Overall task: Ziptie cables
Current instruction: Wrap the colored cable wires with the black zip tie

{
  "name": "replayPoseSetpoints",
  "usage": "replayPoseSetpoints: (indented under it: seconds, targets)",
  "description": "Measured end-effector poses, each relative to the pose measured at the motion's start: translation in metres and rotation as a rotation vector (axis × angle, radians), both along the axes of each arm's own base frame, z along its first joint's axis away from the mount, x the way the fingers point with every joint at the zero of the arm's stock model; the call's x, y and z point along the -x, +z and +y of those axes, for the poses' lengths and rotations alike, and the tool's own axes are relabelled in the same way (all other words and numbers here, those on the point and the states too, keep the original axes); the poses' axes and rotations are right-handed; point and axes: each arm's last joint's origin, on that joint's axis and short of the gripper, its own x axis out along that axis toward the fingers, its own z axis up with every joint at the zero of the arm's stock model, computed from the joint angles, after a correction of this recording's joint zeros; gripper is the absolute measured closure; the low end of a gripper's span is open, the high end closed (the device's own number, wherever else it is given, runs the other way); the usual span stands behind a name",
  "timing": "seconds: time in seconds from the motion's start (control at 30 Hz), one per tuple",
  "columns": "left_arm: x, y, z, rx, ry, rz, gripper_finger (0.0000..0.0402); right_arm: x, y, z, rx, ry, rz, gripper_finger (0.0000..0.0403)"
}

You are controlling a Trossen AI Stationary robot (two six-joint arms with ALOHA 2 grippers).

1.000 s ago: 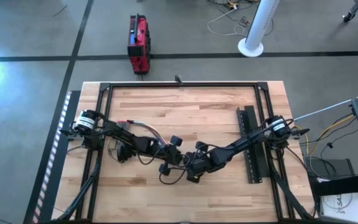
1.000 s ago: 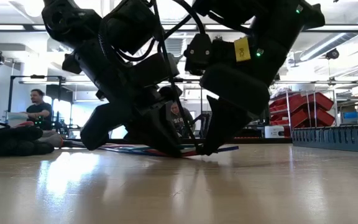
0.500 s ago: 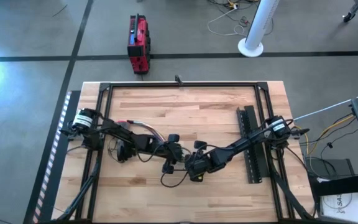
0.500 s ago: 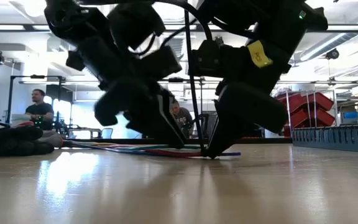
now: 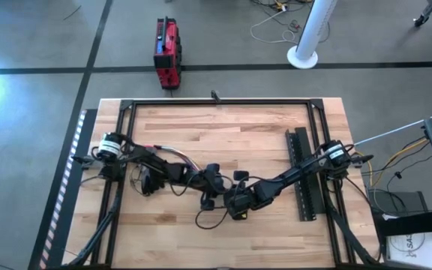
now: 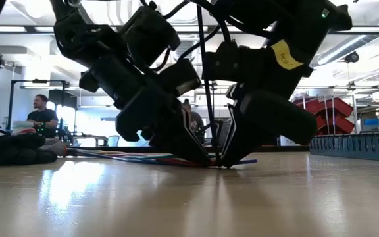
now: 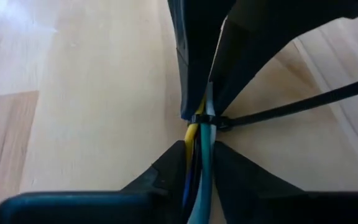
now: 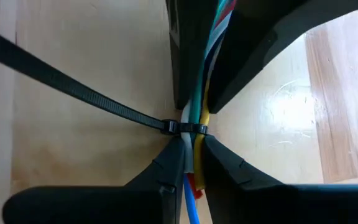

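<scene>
While both end effectors grip the cables [image 7: 202,140], the left end effector [image 5: 210,193] has shifted toward the right end effector [image 5: 235,206].

Cables [image 7: 201,146]: a bundle of thin wires, yellow, blue, teal-green and white, with red also showing in the right wrist view [image 8: 194,149]. The wires run close together, side by side, pinched at two places by dark fingers, one pair on each side of the tie point. In the low view the bundle [image 6: 130,158] lies low along the wooden surface, near its middle, stretching leftward.

Ziptie [image 7: 291,106]: a thin black ribbed strip. It is looped snugly around the bundle, its small head [image 8: 171,127] seated against the wires. The free tail rises steeply from the tie, up off the wood, clear of the wires.
</scene>
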Motion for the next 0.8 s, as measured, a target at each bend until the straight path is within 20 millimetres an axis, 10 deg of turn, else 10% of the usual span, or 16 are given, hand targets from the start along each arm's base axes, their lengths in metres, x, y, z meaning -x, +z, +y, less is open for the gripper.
replayPoseSetpoints:
  seconds: [0.8]
  targets:
    - [-0.003, 0.006, 0.007, 0.157, 0.038, -0.012, 0.0338, 0.0, 0.0, 0.0, -0.005, -0.011, -0.003, 0.0369]
